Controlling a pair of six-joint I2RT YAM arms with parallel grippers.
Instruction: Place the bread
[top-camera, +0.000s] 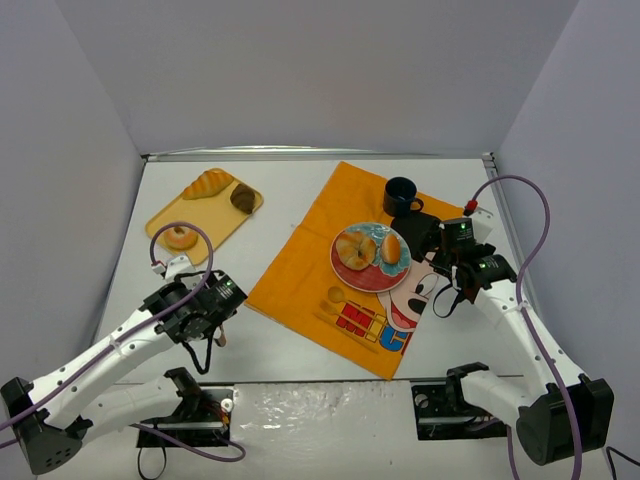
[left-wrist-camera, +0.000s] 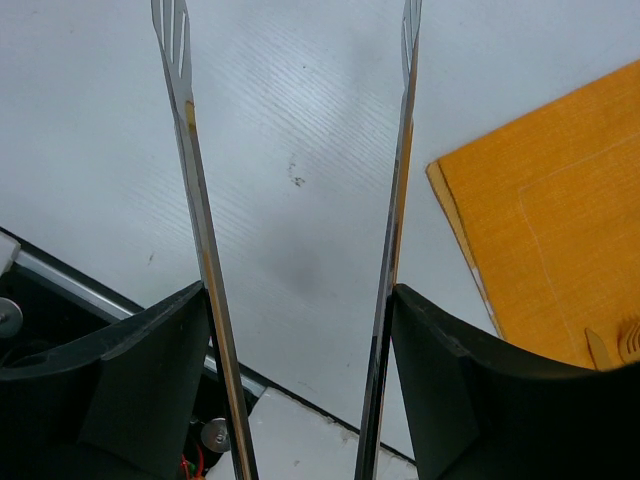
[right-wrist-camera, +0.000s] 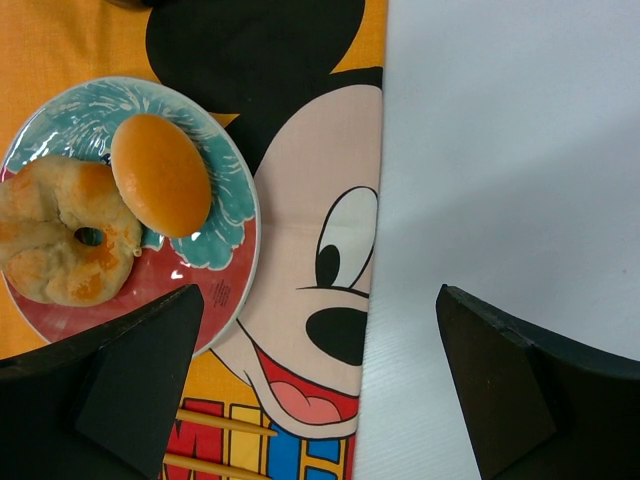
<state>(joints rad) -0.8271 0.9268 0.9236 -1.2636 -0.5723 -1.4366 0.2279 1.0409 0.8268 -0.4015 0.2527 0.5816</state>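
Broadly, the surface (top-camera: 290, 190) carries an orange cloth (top-camera: 300, 270) laid as a place setting, with a yellow tray (top-camera: 215, 215) to its left, seemingly the supply. The plate (right-wrist-camera: 225, 290) on the cloth already holds a ring loaf (right-wrist-camera: 65, 235) and an oval bun (right-wrist-camera: 160, 175); three pieces of bread (top-camera: 208, 184) wait on the tray. The left arm stretches low, just short of the tray, the left end effector (left-wrist-camera: 290, 15) holding a pair of metal tongs. The right end effector (right-wrist-camera: 320, 295) hovers beside the plate, spread wide, holding nothing.
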